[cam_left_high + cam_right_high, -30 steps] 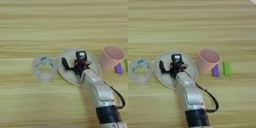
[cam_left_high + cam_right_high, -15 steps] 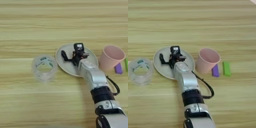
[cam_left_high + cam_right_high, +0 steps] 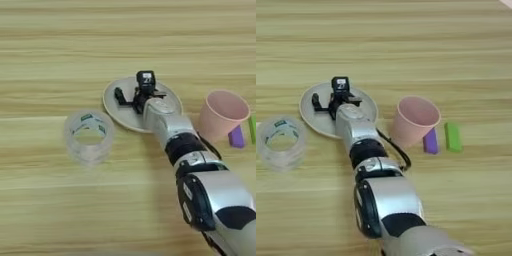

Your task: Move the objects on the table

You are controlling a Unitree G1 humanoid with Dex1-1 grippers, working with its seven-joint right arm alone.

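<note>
The pale round plate (image 3: 114, 108) lies left of centre on the wooden table (image 3: 125, 40). My right gripper (image 3: 132, 87) reaches over it from the near side and is open. One black finger (image 3: 119, 95) rests inside the plate's left part, the other finger (image 3: 146, 78) is over its right part. To the near left of the plate stands the clear tape roll (image 3: 89, 136) with green print inside, apart from the plate. The small bright-green block (image 3: 453, 137) lies far right.
A pink cup (image 3: 415, 120) stands just right of the plate, close to my forearm (image 3: 363, 137). A purple block (image 3: 431, 141) lies between the cup and the green block. Bare wood stretches across the far half of the table.
The gripper has reached farther away from me, and the plate has slid the same way with it. The tape roll, cup and blocks have stayed where they were.
</note>
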